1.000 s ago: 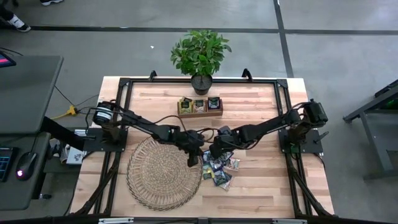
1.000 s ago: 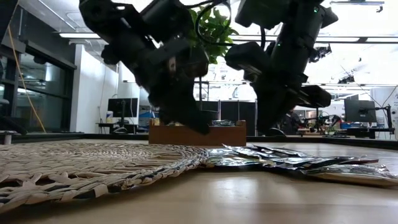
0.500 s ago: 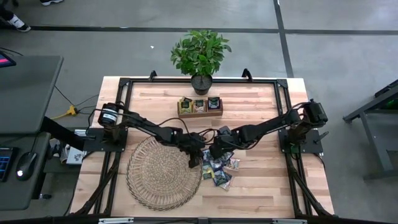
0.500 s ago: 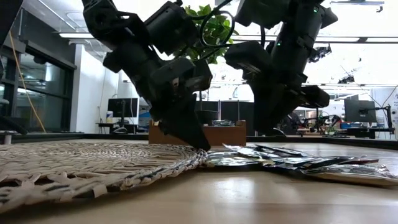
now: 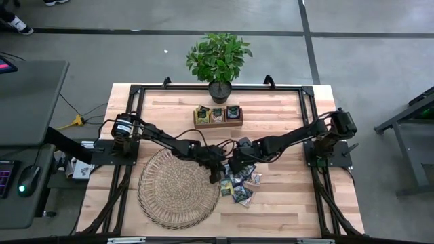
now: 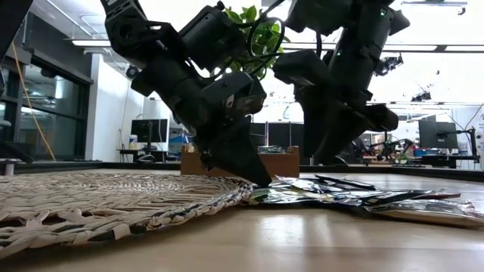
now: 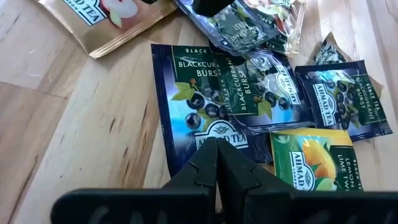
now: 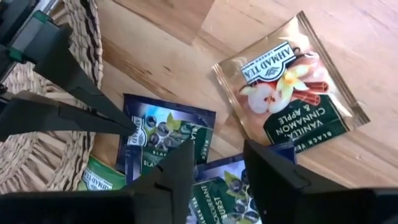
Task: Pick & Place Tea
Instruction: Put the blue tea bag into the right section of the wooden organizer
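Observation:
Several small tea sachets (image 5: pixel 239 184) lie in a loose pile on the wood, just right of the round wicker mat (image 5: pixel 178 188). Most are dark navy (image 7: pixel 205 106); there is also a green one (image 7: pixel 308 162) and a gold one (image 8: pixel 289 81). My left gripper (image 7: pixel 216 142) is shut, with its tips down on a navy sachet at the pile's mat side; it also shows in the high view (image 5: pixel 218 176) and the low view (image 6: pixel 259 178). My right gripper (image 8: pixel 217 168) hangs open just above the pile (image 5: pixel 234 165), its fingers over another navy sachet. I cannot tell if they touch it. My left gripper presses its shut fingertips (image 8: pixel 127 124) on the face of a navy sachet (image 7: pixel 208 124), near the edge closest to the mat. The fingers slant down from the table's left side. The sachet lies flat on the wood, partly under other sachets.
A small wooden tray (image 5: pixel 218 115) holding a few sachets stands toward the far edge, with a potted plant (image 5: pixel 218 61) behind it. The mat's woven rim (image 6: pixel 189 198) rises slightly beside the pile. Bare wood lies near the front and right of the pile.
My left gripper, still shut, has sunk almost straight down, ending with its tips on the navy sachet at the pile's edge. My right gripper has stayed in place and opened its fingers.

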`<state>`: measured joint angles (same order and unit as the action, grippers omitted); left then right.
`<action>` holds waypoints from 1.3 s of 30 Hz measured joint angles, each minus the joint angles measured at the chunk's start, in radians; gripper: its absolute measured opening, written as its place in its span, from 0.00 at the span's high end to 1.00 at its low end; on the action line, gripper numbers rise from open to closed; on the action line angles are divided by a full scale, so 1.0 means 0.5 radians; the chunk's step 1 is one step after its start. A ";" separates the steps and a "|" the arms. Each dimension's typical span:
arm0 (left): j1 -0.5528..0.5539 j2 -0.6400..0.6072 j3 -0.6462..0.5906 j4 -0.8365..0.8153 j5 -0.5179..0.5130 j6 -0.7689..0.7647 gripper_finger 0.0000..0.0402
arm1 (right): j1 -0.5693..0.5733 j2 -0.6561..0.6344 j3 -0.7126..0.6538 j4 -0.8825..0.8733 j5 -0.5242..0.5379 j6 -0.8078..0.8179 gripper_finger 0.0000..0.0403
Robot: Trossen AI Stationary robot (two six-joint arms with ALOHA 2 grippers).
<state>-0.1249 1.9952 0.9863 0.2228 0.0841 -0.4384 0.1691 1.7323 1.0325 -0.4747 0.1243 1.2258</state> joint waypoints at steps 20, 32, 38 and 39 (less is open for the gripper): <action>0.001 0.004 -0.008 0.014 -0.030 -0.009 1.00 | -0.025 0.253 0.005 0.336 -0.145 -0.110 0.46; 0.002 0.004 -0.008 0.013 -0.013 -0.010 1.00 | -0.039 0.258 0.004 0.312 -0.181 -0.161 0.49; 0.002 0.004 -0.009 0.012 0.011 -0.009 1.00 | -0.034 0.257 0.006 0.067 -0.200 -0.156 0.48; 0.002 0.004 -0.008 0.012 0.012 -0.009 1.00 | -0.033 0.256 0.006 0.040 -0.200 -0.156 0.48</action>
<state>-0.1242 1.9972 0.9821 0.2291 0.0902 -0.4431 0.1524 1.8603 1.0355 -0.4548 0.0242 1.1477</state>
